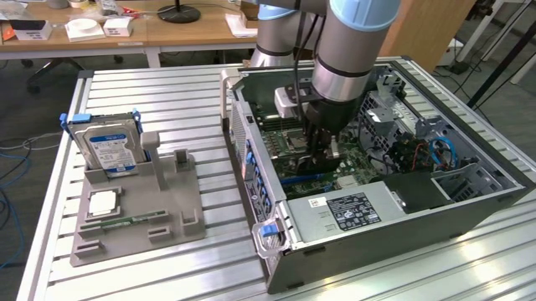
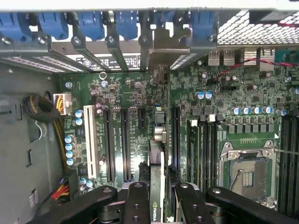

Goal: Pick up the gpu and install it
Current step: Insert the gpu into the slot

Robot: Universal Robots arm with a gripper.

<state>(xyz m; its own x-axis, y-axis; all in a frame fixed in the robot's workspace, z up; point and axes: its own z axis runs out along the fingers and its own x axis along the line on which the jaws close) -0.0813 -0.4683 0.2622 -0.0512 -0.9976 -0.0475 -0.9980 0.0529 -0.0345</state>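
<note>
Black fingers of gripper closed partway on gpu, pinching thin card edge-on between pads; card held upright, silver end bracket up against rear slot openings of computer case, probably so bracket meets its opening as card edge meets socket; lower edge directly over a long expansion slot on motherboard, touching or just above, contact hidden; grip taken on top edge, likely to leave connector edge free and to press straight down; arm lowered vertically into open case in exterior view, gripper deep among boards near empty processor socket; grey holder on slatted table at exterior view's left, well apart, carrying hard drive upright, memory stick flat.
</note>
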